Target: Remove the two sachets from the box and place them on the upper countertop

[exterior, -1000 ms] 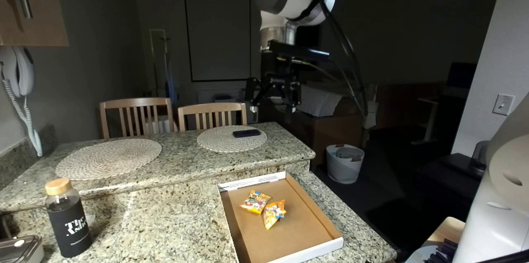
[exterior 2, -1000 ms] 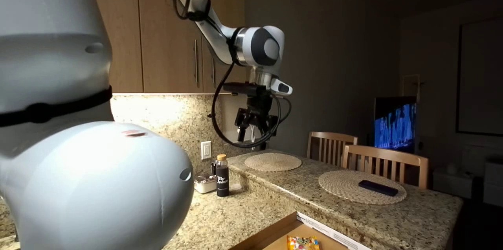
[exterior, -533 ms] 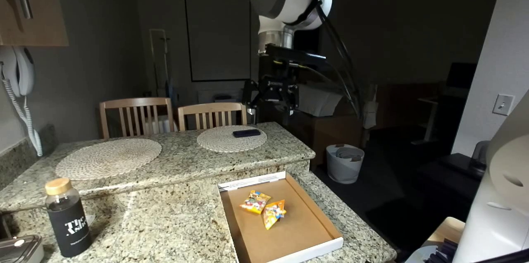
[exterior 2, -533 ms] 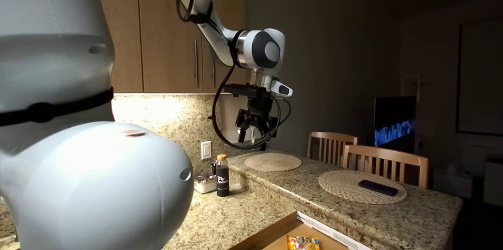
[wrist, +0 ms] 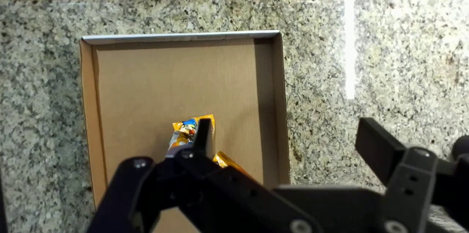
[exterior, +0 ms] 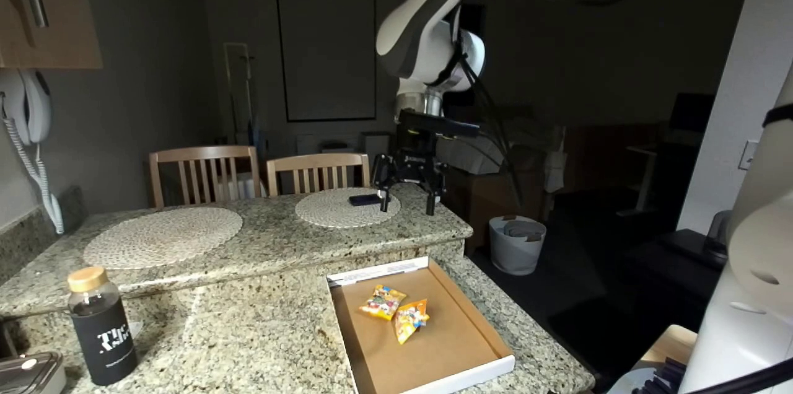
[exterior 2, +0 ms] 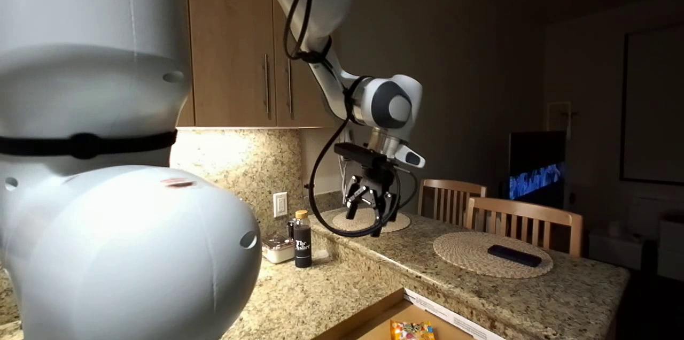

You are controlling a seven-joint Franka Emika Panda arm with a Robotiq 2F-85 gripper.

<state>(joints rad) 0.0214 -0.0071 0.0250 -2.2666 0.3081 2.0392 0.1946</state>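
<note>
Standing apart, the jaws partly hide both sachets (wrist: pixel 185 132) (wrist: pixel 224 159).

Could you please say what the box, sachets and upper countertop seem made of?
Box: likely cardboard, matte and plain brown inside. Sachets: probably glossy plastic film, being shiny and creased. Upper countertop: granite or similar, from its speckles; the bright edge hints at polish.

You had in view two sachets (exterior: pixel 383 303), one box (exterior: pixel 446 344), one upper countertop (exterior: pixel 272 239) and one gripper (exterior: pixel 407 203). You also had two round placemats (exterior: pixel 164 237), two chairs (exterior: pixel 204 153), one bottle (exterior: pixel 104 332), one flat phone (exterior 2: pixel 514 255), one corded telephone (exterior: pixel 38 106), one wastebasket (exterior: pixel 517 254), one lit screen (exterior 2: pixel 537 177).
</note>
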